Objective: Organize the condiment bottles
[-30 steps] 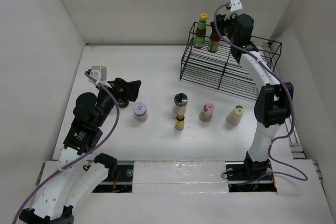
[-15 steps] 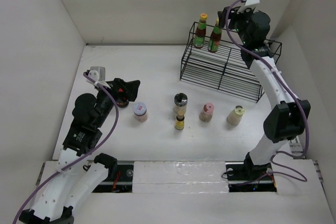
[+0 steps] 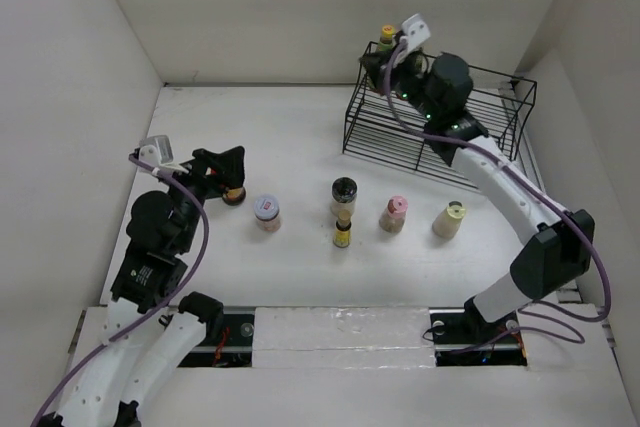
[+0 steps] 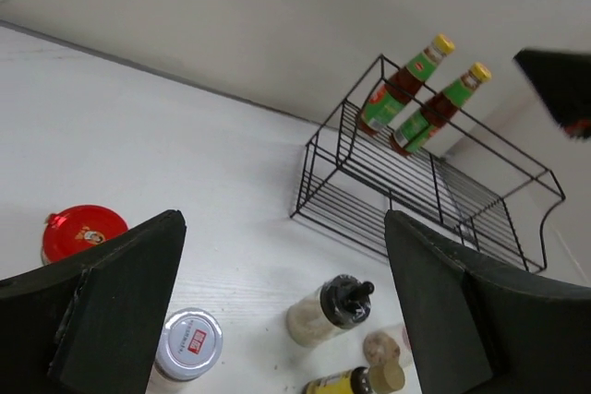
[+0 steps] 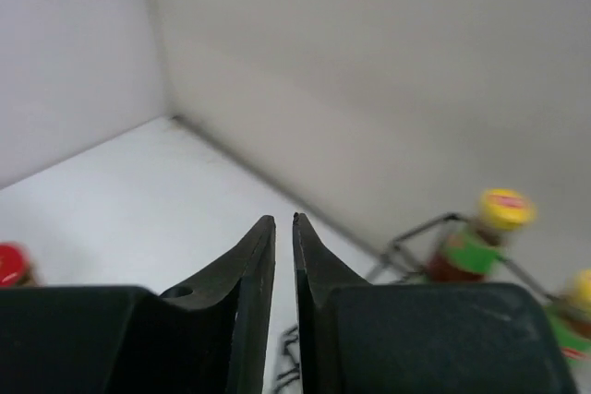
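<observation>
1. The left gripper point(image 4: 282, 220) is spread wide and empty; the red-lidded jar point(image 4: 83, 232) stands just outside one finger, so recentring is advised before closing
2. The right gripper point(image 5: 284, 220) is almost closed on nothing, near the wire rack point(image 4: 397, 186), where two tall bottles point(image 4: 402, 89) stand
3. Its round, smooth-looking wall is best gripped below the lid

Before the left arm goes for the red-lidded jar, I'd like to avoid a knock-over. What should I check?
1. Left jaws wide open, empty: ok.
2. Red-lidded jar upright, lid on: ok.
3. Jar between the left jaws: not ok, it sits beside one finger.
4. White-lidded jar apart from it: ok.
5. Right arm away, over the wire rack: ok.
6. Right jaws shut, empty: ok.
</observation>
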Motion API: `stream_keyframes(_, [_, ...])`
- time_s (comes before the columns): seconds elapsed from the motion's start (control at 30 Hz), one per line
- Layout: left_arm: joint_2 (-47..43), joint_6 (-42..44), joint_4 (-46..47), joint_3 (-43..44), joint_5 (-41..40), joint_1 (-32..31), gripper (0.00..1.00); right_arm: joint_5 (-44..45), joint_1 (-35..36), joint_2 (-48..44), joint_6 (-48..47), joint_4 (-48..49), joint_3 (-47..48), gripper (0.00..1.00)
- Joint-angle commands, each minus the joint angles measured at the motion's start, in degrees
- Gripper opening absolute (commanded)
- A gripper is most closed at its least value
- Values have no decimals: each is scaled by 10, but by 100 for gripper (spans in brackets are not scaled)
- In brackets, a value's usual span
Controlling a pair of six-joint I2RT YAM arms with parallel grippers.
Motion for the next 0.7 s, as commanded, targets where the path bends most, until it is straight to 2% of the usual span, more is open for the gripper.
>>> stream_keyframes(0.0, [-31, -24, 2, 4, -85, -1, 85, -63, 63, 17, -10, 0, -19, 20])
stream_keyframes(0.1, [-55, -37, -12, 4, -149, -1, 92, -96, 102, 57, -10, 0, -24, 30])
stream_keyframes(0.13, [-67, -38, -12, -2, -164, -1, 94, -102, 126, 68, -10, 0, -24, 42])
stream_keyframes(0.2, [-74, -44, -17, -2, -185, -1, 96, -115, 149, 100, -10, 0, -19, 55])
stream_keyframes(0.23, [-74, -44, -22, -2, -191, 5, 98, -126, 170, 112, -10, 0, -19, 67])
stream_keyframes(0.37, [-84, -56, -24, -9, -203, 11, 99, -139, 222, 173, -22, -6, 25, 90])
stream_keyframes(0.5, [-74, -56, -29, -2, -203, 11, 99, -134, 265, 249, -38, -33, 79, 99])
stream_keyframes(0.67, [-79, -56, -24, -2, -193, 11, 99, -122, 283, 317, -44, -64, 141, 99])
